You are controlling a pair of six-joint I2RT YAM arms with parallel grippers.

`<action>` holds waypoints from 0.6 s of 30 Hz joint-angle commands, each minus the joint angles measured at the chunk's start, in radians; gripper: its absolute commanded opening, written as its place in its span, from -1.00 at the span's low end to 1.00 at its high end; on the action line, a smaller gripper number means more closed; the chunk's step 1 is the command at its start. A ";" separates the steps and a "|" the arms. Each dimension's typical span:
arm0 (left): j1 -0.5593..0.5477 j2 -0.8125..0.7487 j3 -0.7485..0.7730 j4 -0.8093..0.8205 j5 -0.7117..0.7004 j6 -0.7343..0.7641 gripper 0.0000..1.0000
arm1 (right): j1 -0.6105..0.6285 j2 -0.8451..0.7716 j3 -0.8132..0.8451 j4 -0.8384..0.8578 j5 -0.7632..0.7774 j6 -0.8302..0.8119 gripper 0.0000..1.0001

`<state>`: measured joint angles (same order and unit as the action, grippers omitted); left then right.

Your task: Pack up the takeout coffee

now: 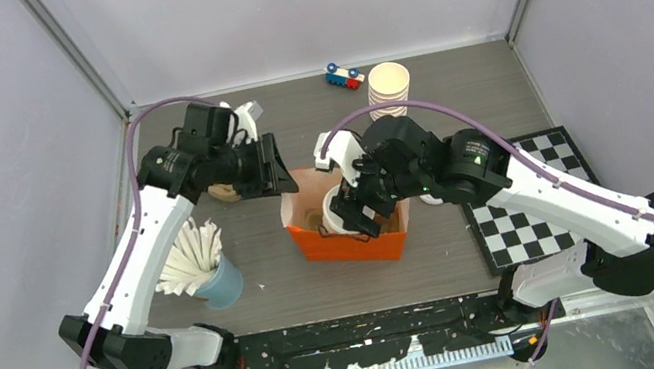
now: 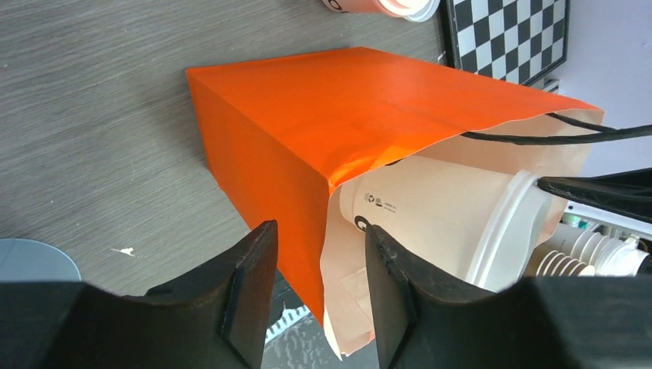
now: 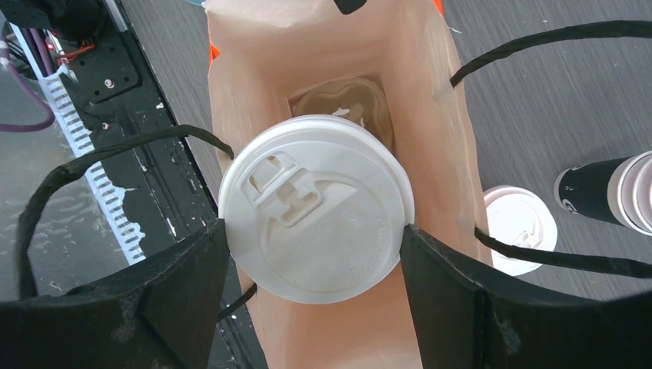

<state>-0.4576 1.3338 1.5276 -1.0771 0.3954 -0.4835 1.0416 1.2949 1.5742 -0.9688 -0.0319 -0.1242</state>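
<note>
The orange paper bag (image 1: 353, 239) stands open at the table's middle. My right gripper (image 1: 349, 209) is shut on a takeout coffee, a white cup (image 2: 430, 207) with a round white lid (image 3: 315, 204), and holds it upright in the bag's mouth (image 3: 430, 92), below the rim. A fingertip (image 3: 419, 254) touches the lid on each side. My left gripper (image 2: 319, 296) is open and straddles the bag's left wall (image 2: 300, 154), one finger outside and one inside, with a gap on both sides. A second lidded coffee (image 3: 521, 227) stands on the table beside the bag.
A tall stack of lidless cups (image 1: 388, 87) and a toy car (image 1: 345, 77) are at the back. A blue cup of white sticks (image 1: 218, 280) stands front left, and a checkerboard (image 1: 529, 200) lies on the right. The bag's black handles (image 3: 115, 150) hang loose outside.
</note>
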 commanded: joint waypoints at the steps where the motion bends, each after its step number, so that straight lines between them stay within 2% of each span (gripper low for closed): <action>1: -0.029 0.004 0.042 -0.036 -0.034 0.039 -0.12 | 0.015 -0.046 -0.017 0.064 0.008 0.021 0.40; 2: -0.032 0.002 0.042 -0.031 -0.032 0.037 -0.19 | 0.016 -0.047 -0.021 0.064 0.010 0.021 0.40; 5: -0.035 -0.009 0.047 -0.017 -0.036 0.047 -0.69 | 0.019 -0.047 -0.019 0.070 0.020 0.015 0.40; 8: -0.035 -0.034 0.035 0.013 -0.056 0.077 -0.94 | 0.019 -0.040 -0.012 0.086 0.026 0.002 0.40; 13: -0.035 -0.105 -0.039 0.156 -0.024 0.134 -1.00 | 0.018 -0.028 -0.011 0.118 0.029 -0.016 0.39; 18: -0.035 -0.131 -0.025 0.156 -0.073 0.197 -1.00 | 0.019 -0.003 -0.005 0.140 0.029 -0.072 0.39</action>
<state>-0.4908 1.2457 1.4899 -1.0019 0.3538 -0.3687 1.0546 1.2854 1.5532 -0.9024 -0.0170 -0.1436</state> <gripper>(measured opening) 0.009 0.808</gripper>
